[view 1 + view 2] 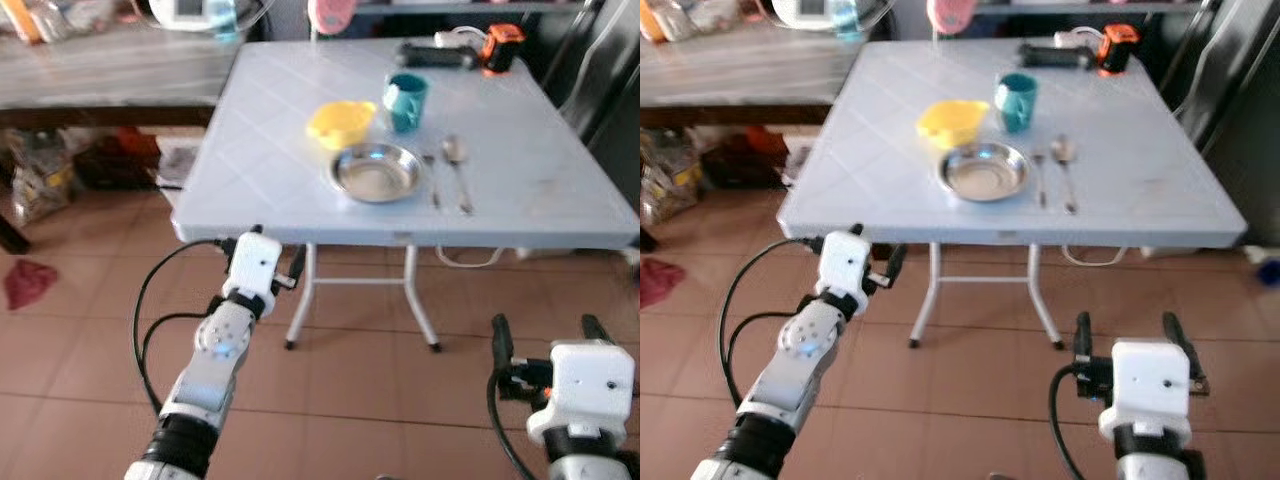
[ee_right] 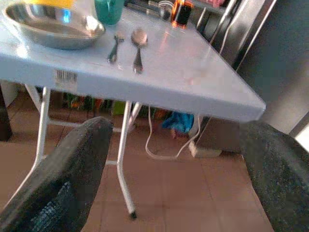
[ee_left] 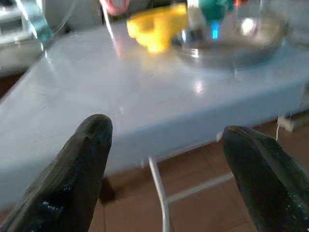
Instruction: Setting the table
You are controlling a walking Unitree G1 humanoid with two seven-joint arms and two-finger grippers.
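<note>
A light blue folding table [image 1: 270,160] stands in front of me. On it lie a steel plate [image 1: 375,172], a yellow bowl [image 1: 340,122] behind it, and a teal mug [image 1: 405,102] beside the bowl. A fork [image 1: 432,180] and a spoon [image 1: 457,165] lie just right of the plate. My left gripper [image 1: 278,250] is open and empty, just in front of the table's near left edge. My right gripper [image 1: 548,335] is open and empty too, a little above table height in front of the table's right side. The wrist views look between open fingers [image 3: 82,164] [image 2: 67,179] at the table.
A wooden bench [image 1: 100,70] with clutter on and under it stands at the left. A black and orange tool [image 1: 470,50] lies at the table's far edge. White table legs [image 1: 300,300], a white cable [image 2: 169,150] and a red cloth [image 1: 30,282] are on the tiled floor. A dark cabinet [image 1: 610,90] is at the right.
</note>
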